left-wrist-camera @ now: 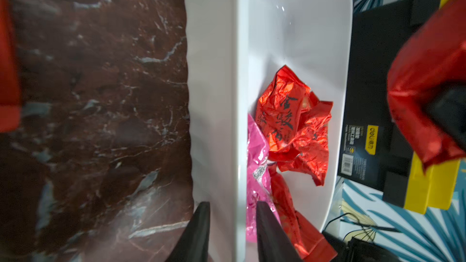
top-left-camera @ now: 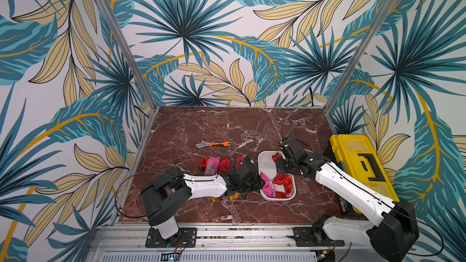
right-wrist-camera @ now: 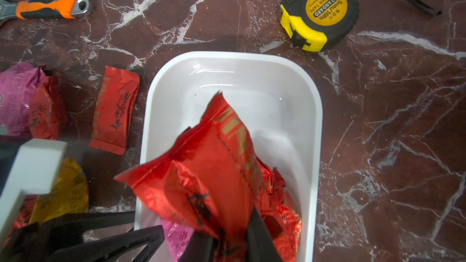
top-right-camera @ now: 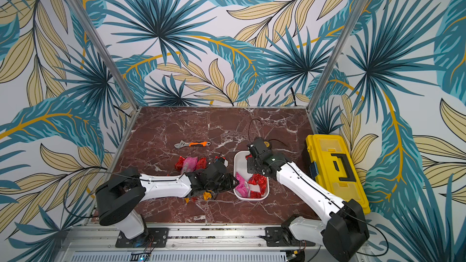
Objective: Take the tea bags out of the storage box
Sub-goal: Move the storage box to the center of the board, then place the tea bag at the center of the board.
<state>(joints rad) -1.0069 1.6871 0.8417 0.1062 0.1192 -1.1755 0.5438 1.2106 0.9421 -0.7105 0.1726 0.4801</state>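
Tea bag [right-wrist-camera: 209,162], red, pinched in the near-closed right hand [right-wrist-camera: 227,238].

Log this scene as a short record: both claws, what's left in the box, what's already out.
right claw: shut on a red tea bag, over the storage box
left claw: open, astride one box wall
in box: pink tea bag, remaining red bags
on table: pink bag, removed red bags, yellow bags, beside the box
other: wrench, tape measure, yellow toolbox
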